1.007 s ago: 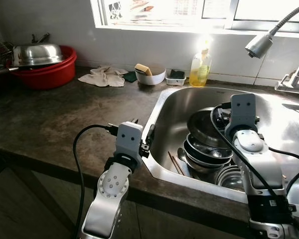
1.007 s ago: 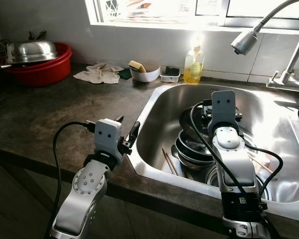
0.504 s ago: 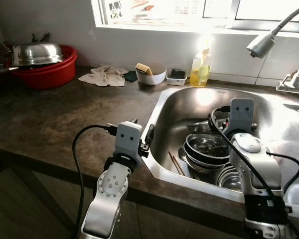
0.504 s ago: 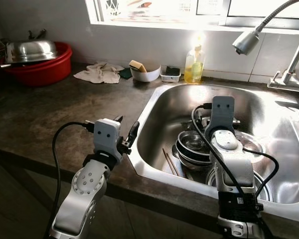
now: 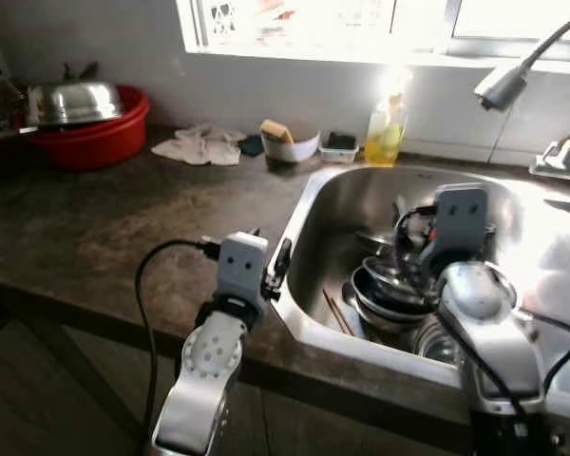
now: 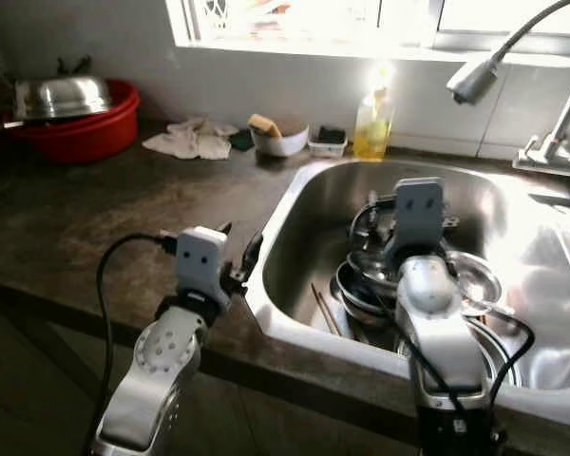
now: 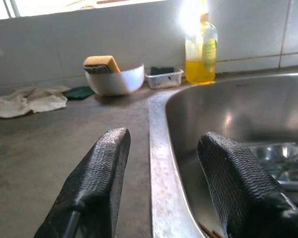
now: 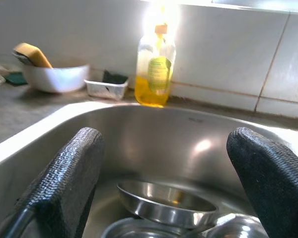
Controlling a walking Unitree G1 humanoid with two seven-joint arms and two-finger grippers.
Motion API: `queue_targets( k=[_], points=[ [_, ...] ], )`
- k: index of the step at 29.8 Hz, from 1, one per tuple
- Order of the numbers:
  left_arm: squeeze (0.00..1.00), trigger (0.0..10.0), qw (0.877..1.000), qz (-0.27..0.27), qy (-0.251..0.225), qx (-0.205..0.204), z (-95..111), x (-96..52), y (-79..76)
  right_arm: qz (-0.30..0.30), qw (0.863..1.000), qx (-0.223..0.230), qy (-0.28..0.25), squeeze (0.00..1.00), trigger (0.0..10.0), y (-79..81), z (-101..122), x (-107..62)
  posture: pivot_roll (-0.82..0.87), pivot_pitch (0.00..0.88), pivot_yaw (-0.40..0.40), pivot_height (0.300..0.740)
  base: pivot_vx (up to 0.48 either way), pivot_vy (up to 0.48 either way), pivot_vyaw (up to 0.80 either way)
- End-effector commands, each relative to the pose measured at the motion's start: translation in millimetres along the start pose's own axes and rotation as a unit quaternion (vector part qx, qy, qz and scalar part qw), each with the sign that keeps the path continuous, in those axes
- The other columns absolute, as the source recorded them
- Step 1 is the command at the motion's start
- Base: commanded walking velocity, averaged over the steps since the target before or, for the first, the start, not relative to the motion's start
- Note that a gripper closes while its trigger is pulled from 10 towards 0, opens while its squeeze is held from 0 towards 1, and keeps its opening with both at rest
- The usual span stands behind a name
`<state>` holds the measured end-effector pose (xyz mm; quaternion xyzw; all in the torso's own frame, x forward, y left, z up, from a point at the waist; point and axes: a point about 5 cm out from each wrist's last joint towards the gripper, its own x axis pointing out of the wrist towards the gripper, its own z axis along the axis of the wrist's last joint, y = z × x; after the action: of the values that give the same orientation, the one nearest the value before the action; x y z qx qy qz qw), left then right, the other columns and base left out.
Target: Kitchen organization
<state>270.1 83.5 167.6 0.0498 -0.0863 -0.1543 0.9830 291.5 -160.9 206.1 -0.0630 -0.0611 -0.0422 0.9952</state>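
Observation:
A stack of steel bowls (image 5: 388,293) lies in the steel sink (image 5: 309,204), with chopsticks (image 5: 334,312) and a spoon beside it. My right gripper (image 8: 164,148) hangs open just above the stack, and a steel bowl (image 8: 166,201) lies below and between its fingers, not held. Another shallow steel dish (image 6: 475,275) rests to the right of the stack. At the sink's front left corner my left gripper (image 7: 164,141) hovers open and holds nothing, one finger (image 7: 97,183) over the counter and the other over the basin.
Behind the sink stand a yellow soap bottle (image 5: 385,133), a small tray (image 5: 340,145) and a white bowl with a sponge (image 5: 290,144). A cloth (image 5: 204,147) and a red basin (image 5: 90,138) with a steel lid lie at the back left. The faucet head (image 5: 503,85) overhangs the sink's right.
A steel bowl that stood tilted at my right gripper one second ago now lies flat in the sink. The right arm looks blurred. The left arm has moved.

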Motion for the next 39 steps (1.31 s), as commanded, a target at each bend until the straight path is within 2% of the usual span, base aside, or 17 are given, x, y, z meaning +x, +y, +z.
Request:
queue_targets(
  k=[1,10,31,39],
  points=[
    [0.0,10.0,1.0,-0.005,-0.01,0.002,4.2,-2.2,-0.6,0.007,0.999,-0.001,-0.038,0.0,10.0,2.4,11.5,-5.6,0.0,0.01,-0.003,0.74,-0.281,0.0,0.0],
    [0.0,10.0,1.0,-0.007,-0.008,0.005,3.2,-5.0,-1.0,0.022,0.999,0.007,-0.041,0.0,10.0,8.9,6.7,-14.4,0.0,0.003,-0.003,0.74,-0.331,0.0,0.0],
    [0.0,10.0,1.0,-0.001,-0.001,0.011,1.2,-7.6,1.0,0.034,0.999,0.014,-0.031,0.0,10.0,16.5,1.7,-15.6,0.01,0.02,0.003,0.74,-0.377,0.0,0.0],
    [0.0,10.0,0.999,0.015,0.032,0.015,-10.8,-17.8,2.6,0.052,0.999,0.01,-0.008,0.0,10.0,20.9,-10.7,-22.2,0.02,0.029,0.0,0.74,-0.093,0.0,0.0]
  ],
)
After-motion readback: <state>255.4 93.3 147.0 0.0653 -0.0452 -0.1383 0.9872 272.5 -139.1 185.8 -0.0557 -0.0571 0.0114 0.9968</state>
